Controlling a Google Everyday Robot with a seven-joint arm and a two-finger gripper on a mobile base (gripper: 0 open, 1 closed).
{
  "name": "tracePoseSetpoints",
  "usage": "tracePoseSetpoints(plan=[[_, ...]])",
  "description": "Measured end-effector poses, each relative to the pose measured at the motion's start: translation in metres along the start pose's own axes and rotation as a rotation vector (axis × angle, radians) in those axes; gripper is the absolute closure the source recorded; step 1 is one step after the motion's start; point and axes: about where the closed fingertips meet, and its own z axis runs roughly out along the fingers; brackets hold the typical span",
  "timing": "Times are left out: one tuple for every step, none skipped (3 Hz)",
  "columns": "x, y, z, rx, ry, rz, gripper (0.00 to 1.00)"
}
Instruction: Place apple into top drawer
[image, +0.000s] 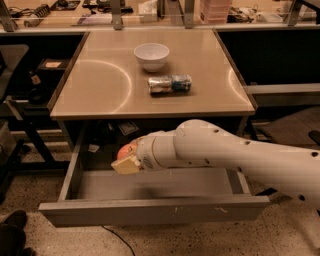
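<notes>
The top drawer (150, 210) is pulled open below the beige table (100, 90); it is a wide shallow grey tray. My white arm reaches in from the right, and the gripper (125, 159) hangs over the drawer's left-middle, just above its floor. It is shut on the red-orange apple (125, 150), of which only the top shows between the cream fingers (126, 165).
A white bowl (151, 55) and a silver-and-blue can lie on the table top. Dark shelves and cluttered desks stand behind and beside the table. A black shoe (12, 232) shows at the bottom left on the speckled floor.
</notes>
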Motion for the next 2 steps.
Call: tracePoseSetpoints(plan=[[0.015,-0.008,0.016,0.007,0.012,0.010,1.00],[0.027,-0.016,0.030,0.008,0.022,0.017,1.00]])
